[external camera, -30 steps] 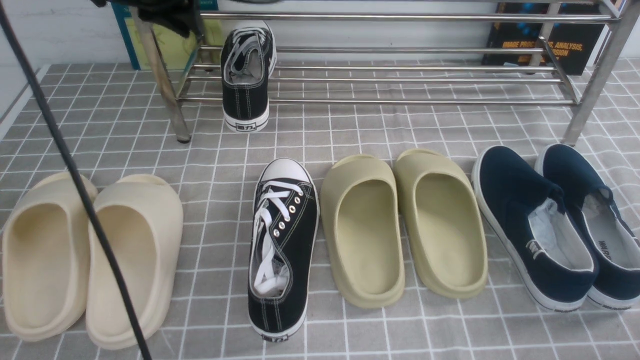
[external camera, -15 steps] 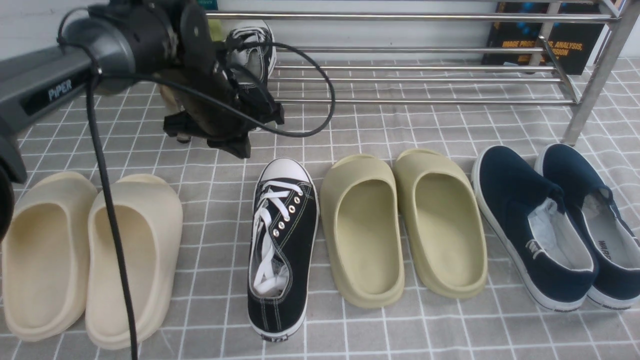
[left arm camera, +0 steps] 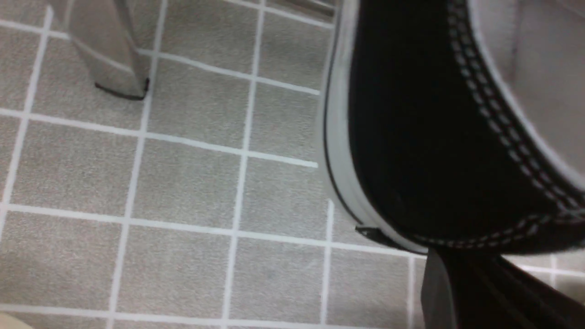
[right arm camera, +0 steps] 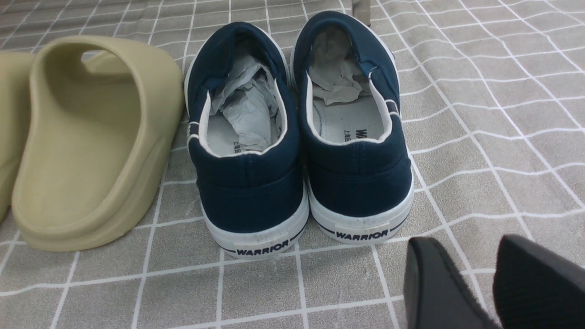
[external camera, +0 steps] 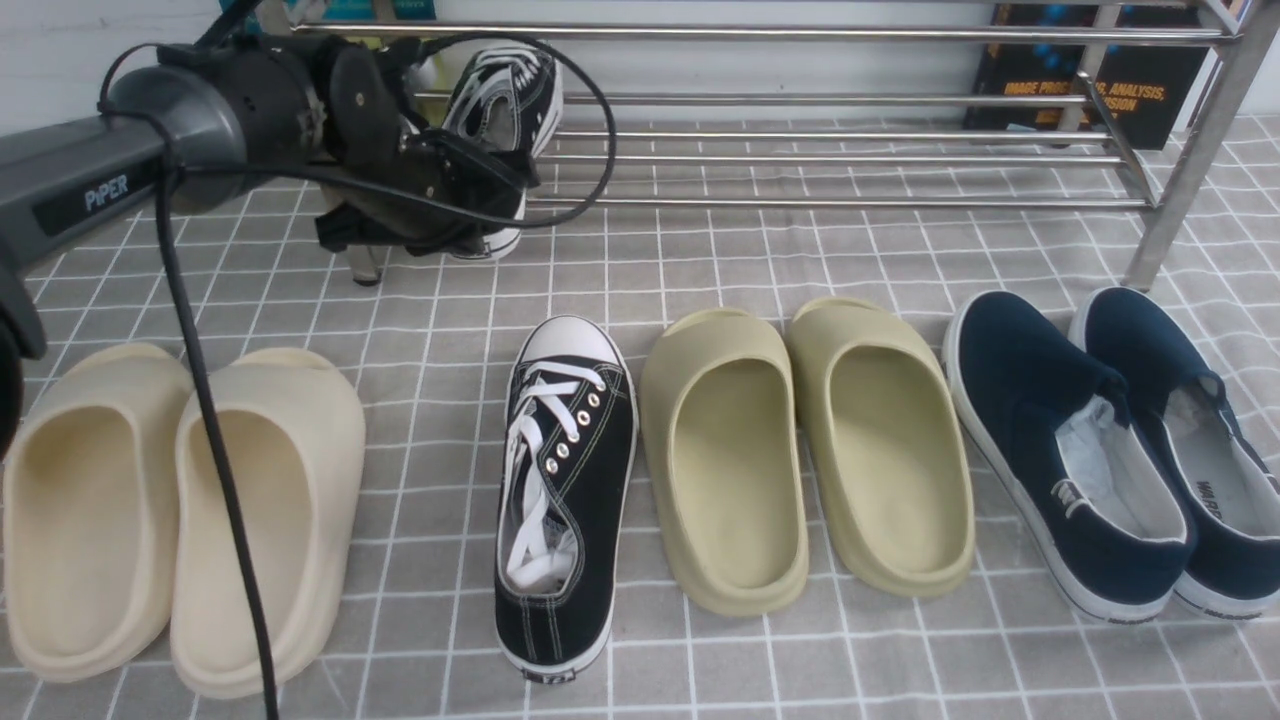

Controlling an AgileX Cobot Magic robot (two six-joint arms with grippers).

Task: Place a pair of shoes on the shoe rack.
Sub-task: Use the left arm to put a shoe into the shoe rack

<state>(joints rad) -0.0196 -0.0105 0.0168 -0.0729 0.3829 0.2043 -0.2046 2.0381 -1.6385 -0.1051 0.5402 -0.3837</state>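
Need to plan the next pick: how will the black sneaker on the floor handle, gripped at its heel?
The floor sneaker probably creases at its canvas heel; its rubber sole should stay stiff. It may tilt, like the other sneaker against the left gripper.

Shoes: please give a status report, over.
Left hand shut, at heel of sneaker on rack. Right hand open, empty. Second sneaker on floor, olive slipper close beside it.
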